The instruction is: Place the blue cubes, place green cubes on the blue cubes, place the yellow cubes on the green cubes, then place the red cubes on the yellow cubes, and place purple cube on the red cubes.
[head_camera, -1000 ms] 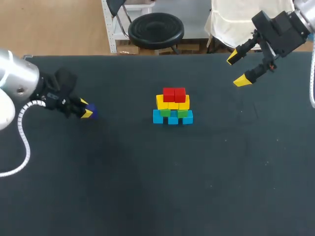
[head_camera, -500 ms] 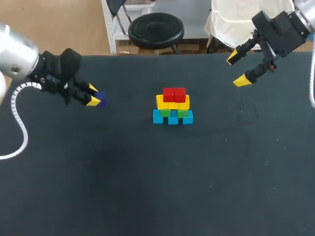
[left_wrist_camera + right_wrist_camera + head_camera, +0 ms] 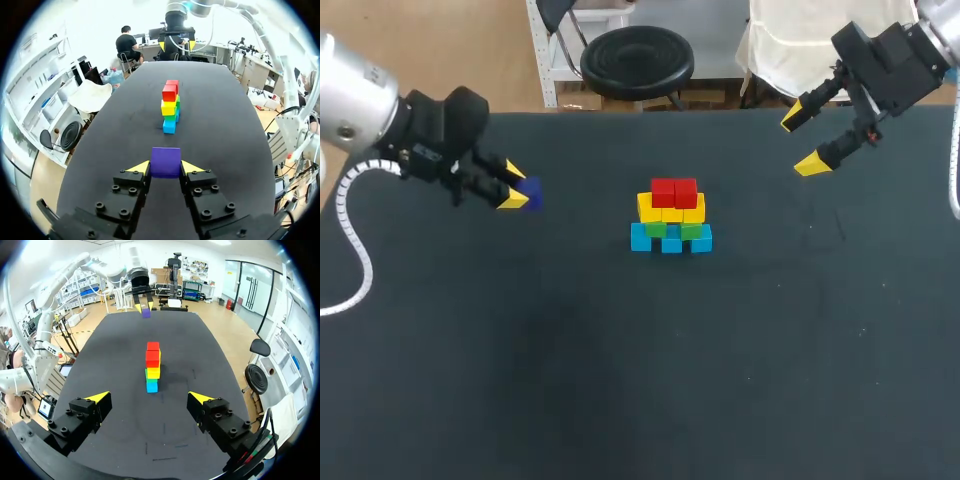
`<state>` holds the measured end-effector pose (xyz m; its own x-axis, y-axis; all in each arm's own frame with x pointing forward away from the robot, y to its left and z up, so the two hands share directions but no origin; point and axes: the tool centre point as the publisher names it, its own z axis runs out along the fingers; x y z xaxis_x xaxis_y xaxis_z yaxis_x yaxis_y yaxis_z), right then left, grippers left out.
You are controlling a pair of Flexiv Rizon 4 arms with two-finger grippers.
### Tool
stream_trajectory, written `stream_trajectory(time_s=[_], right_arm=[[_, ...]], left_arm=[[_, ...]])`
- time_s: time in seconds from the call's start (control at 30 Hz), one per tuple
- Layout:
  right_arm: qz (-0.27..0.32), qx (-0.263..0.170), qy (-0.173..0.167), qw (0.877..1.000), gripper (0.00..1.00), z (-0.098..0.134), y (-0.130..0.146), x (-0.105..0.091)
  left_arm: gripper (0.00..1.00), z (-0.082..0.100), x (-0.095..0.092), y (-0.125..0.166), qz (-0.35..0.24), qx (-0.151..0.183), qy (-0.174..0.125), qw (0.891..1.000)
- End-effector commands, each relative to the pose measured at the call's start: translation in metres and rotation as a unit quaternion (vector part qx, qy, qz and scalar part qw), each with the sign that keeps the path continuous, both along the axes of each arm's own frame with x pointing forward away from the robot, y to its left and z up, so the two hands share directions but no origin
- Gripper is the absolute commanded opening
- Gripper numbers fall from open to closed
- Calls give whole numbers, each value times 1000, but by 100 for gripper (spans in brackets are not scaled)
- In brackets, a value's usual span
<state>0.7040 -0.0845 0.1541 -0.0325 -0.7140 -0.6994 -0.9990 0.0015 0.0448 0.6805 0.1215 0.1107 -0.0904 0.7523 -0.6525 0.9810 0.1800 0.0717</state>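
A stack of cubes point(image 3: 671, 217) stands mid-table: blue cubes point(image 3: 670, 240) at the base, green point(image 3: 691, 230) above, yellow point(image 3: 671, 208) on those, two red cubes point(image 3: 674, 191) on top. The same stack point(image 3: 170, 106) shows ahead of my left gripper, and the stack point(image 3: 152, 366) lies ahead of my right gripper. My left gripper point(image 3: 515, 188) is shut on the purple cube point(image 3: 165, 161), held above the table left of the stack. My right gripper point(image 3: 802, 136) hangs open and empty over the far right of the table.
The black table point(image 3: 620, 360) carries nothing else. My left arm's white cable point(image 3: 350, 240) loops over the table's left edge.
My left gripper has lifted the purple cube off the table and carried it up and right, toward the stack. The right arm has kept still.
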Motion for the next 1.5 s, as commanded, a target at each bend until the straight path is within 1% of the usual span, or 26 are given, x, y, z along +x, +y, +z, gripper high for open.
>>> stream_trajectory(time_s=[0.03, 0.57, 0.63, 0.67, 0.8, 0.87, 0.97, 1.03, 1.07, 1.1, 1.17, 1.2, 1.3, 1.5], right_arm=[[0, 0, 0, 1000, 100, 0, 0, 0], [0, 0, 0, 1000, 100, 0, 0, 0], [0, 0, 0, 1000, 100, 0, 0, 0], [0, 0, 0, 1000, 100, 0, 0, 0], [0, 0, 0, 1000, 100, 0, 0, 0], [0, 0, 0, 1000, 100, 0, 0, 0], [0, 0, 0, 1000, 100, 0, 0, 0], [0, 0, 0, 1000, 100, 0, 0, 0], [0, 0, 0, 1000, 100, 0, 0, 0], [0, 0, 0, 1000, 100, 0, 0, 0], [0, 0, 0, 1000, 100, 0, 0, 0], [0, 0, 0, 1000, 100, 0, 0, 0], [0, 0, 0, 1000, 100, 0, 0, 0], [0, 0, 0, 1000, 100, 0, 0, 0]], left_arm=[[0, 0, -1, 0, 0, -1, -1, 1000], [0, 0, -1, 0, 0, -1, -1, 1000], [0, 0, -4, -14, -15, 14, -9, 1000], [0, 1, -5, -19, -20, 17, -5, 1000], [0, 12, -10, -40, -46, 28, -5, 999], [0, 19, -12, -48, -60, 23, -15, 998], [0, 26, -15, -58, -72, 23, -17, 997], [0, 28, -17, -65, -71, 37, -19, 997], [0, 30, -18, -69, -72, 37, -13, 997], [0, 31, -19, -72, -64, 53, -11, 996], [0, 35, -21, -79, -69, 46, -13, 996], [0, 37, -23, -83, -68, 53, -18, 996], [0, 42, -25, -94, -80, 44, -22, 996], [0, 44, -26, -111, -89, 26, -28, 995]])
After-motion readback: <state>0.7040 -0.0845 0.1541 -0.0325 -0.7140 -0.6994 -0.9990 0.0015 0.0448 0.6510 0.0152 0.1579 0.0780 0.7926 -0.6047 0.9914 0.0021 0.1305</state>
